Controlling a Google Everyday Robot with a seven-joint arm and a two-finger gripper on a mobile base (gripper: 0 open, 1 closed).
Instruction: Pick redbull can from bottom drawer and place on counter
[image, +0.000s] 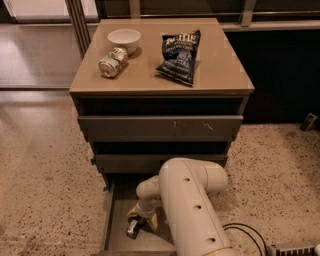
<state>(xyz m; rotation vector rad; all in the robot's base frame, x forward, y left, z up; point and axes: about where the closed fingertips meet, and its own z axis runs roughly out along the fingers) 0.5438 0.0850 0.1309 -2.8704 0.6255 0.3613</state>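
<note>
The redbull can (133, 229) lies on its side on the floor of the open bottom drawer (119, 202), near the front. My gripper (144, 219) reaches down into the drawer right over the can. Its two tan fingers are spread, one on each side of the can's upper end, and I cannot tell whether they touch it. The thick white arm (192, 210) covers the right half of the drawer. The tan counter (150, 67) is the top of the cabinet, above the drawers.
On the counter stand a white bowl (124, 38), a green-and-white can (112, 62) lying on its side, and a dark chips bag (179, 51). The two upper drawers (160, 127) are slightly pulled out. Speckled floor surrounds the cabinet, and a black cable (245, 232) lies at the lower right.
</note>
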